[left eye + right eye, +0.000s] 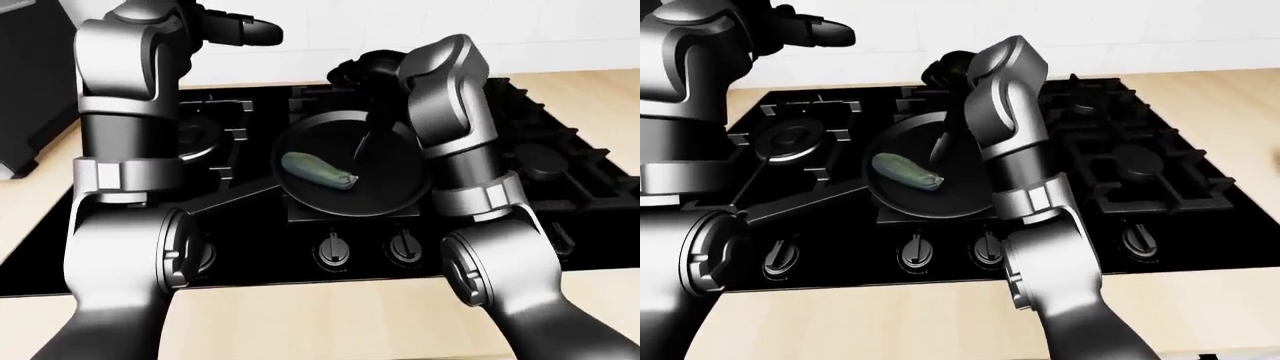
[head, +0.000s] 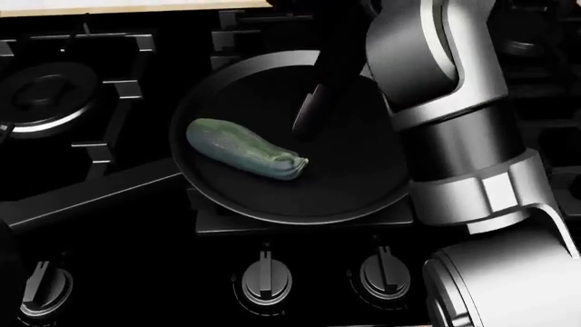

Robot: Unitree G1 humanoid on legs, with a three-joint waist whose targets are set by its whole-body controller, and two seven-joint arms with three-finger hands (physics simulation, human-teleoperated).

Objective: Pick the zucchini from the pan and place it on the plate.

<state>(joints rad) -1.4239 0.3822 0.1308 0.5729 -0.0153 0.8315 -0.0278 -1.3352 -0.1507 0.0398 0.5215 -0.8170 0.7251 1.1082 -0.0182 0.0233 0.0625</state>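
The black stove takes up most of the wooden counter, and on its middle burner sits the dark pan, its long handle running off toward the lower left of the head view. The right arm bends in over the pan, and the right hand hangs above the pan's floor with dark fingers pointing down, loose and gripping nothing. The left hand is raised high over the upper left of the stove; I cannot tell whether it is clenched or slack. The zucchini lies flat on the left half of the pan, just beside those fingertips but not touching. No plate shows in any view. To my eye, the hand should shift left, straddle the thicker middle of the zucchini across its width, and close before lifting.
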